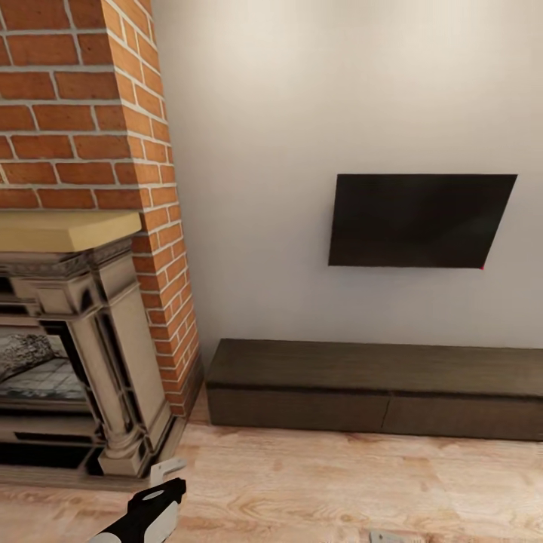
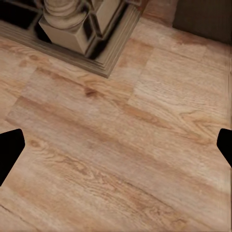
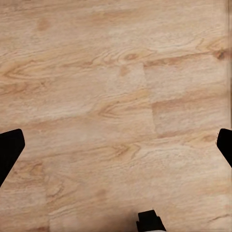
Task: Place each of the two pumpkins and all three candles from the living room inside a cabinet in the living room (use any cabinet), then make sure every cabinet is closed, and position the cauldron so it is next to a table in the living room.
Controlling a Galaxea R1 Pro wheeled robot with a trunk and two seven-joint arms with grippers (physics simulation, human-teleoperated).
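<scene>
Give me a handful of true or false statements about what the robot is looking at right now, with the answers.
1. The long dark-brown cabinet under the wall screen has its drawers pushed in. True.
2. A pumpkin sits on top of the cabinet. False: its flat top is bare.
3. The brick chimney with the fireplace stands left of the cabinet in the head view. True.
4. The left tool is shut on a candle. False: its fingers stand wide apart over the wood floor, with nothing between them.
5. The right tool hangs open over bare floorboards. True.
6. The screen stands on the floor. False: it hangs on the white wall above the cabinet.
</scene>
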